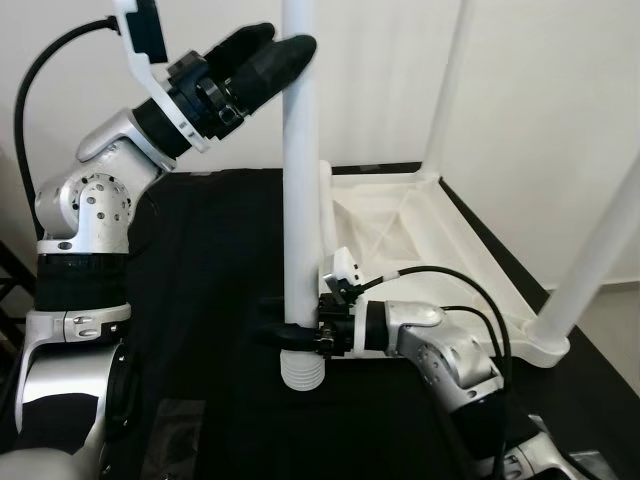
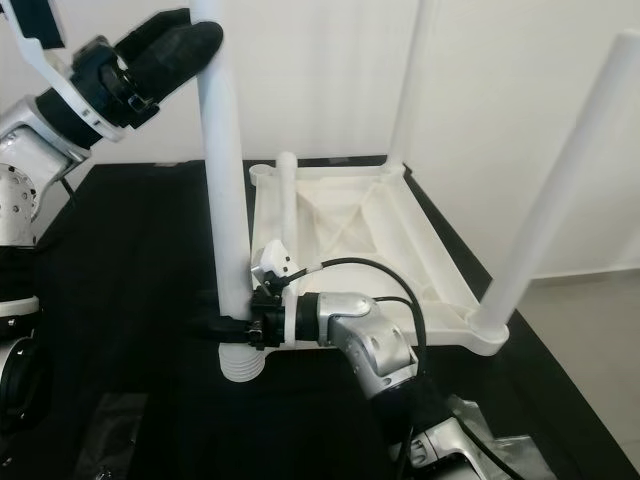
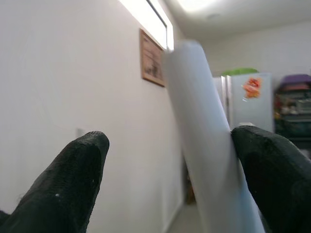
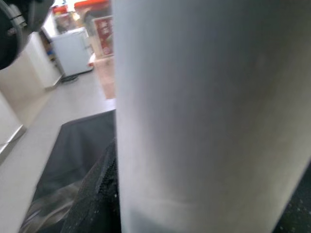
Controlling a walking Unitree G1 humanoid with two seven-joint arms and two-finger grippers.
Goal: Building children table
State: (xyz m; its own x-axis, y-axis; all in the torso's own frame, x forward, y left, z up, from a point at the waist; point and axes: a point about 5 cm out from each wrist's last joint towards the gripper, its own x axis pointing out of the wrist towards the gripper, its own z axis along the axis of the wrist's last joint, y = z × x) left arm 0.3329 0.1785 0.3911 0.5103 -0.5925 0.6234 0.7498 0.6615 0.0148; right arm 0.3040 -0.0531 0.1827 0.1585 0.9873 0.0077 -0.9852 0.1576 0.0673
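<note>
I hold a loose white table leg [image 1: 300, 200] upright over the black surface, its ribbed screw end [image 1: 302, 372] pointing down. My right gripper [image 1: 288, 335] is shut on the leg just above that end; the right wrist view has the leg [image 4: 204, 111] pressed close. My left gripper [image 1: 288, 42] is up at the leg's top and stands open, with one fingertip [image 3: 272, 160] touching the leg [image 3: 204, 145] and the other apart. Behind lies the white tabletop [image 1: 470, 250] upside down, with two legs [image 1: 600, 250] [image 1: 450, 80] standing up from its far and right corners.
A black cloth [image 1: 200, 260] covers the work surface. A further white tube [image 2: 288, 195] is at the tabletop's left side, right behind the held leg. Clear plastic wrap [image 1: 170, 440] lies at the front left. The surface's right edge drops to the floor [image 1: 620, 310].
</note>
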